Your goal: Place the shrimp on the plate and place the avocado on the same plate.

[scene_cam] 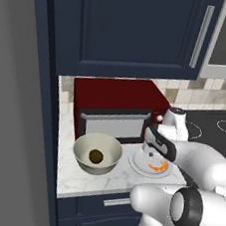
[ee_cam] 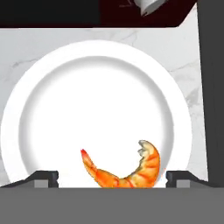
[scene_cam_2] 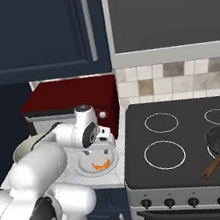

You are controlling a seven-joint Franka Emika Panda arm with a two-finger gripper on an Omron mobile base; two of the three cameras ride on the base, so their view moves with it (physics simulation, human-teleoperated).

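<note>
Gripper hangs just above the plate, fingers spread wide apart w/ nothing between them but the shrimp, which lies loose on the plate's flat centre. Plate sits on marble counter in front of red microwave. Avocado sits in cream bowl just beside the plate, away from the stove.
</note>
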